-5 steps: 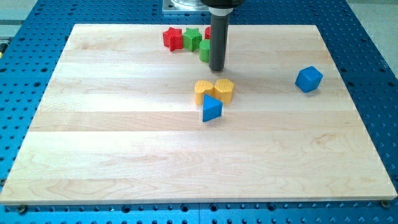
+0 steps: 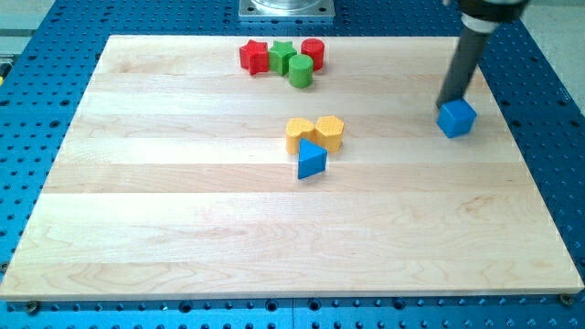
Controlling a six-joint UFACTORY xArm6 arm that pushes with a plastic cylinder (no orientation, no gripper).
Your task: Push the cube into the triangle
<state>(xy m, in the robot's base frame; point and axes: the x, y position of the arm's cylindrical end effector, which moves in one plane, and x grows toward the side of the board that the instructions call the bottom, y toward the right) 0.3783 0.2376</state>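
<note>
The blue cube (image 2: pixel 455 118) lies near the right edge of the wooden board (image 2: pixel 183 210). The blue triangle (image 2: pixel 311 161) lies near the board's middle, touching two yellow blocks above it. My tip (image 2: pixel 450 102) stands just above and slightly left of the cube, at its upper edge, touching or nearly touching it. The rod rises toward the view's top right.
Two yellow blocks (image 2: pixel 300 133) (image 2: pixel 330 132) sit side by side above the triangle. At the top middle are a red star (image 2: pixel 253 56), a green star (image 2: pixel 281 55), a green cylinder (image 2: pixel 301 71) and a red cylinder (image 2: pixel 313 52). Blue perforated table (image 2: pixel 548 110) surrounds the board.
My rod has moved from the top middle, beside the green cylinder, far to the right to the blue cube. The green cylinder and the blue cube have shifted slightly; the other blocks have not visibly moved.
</note>
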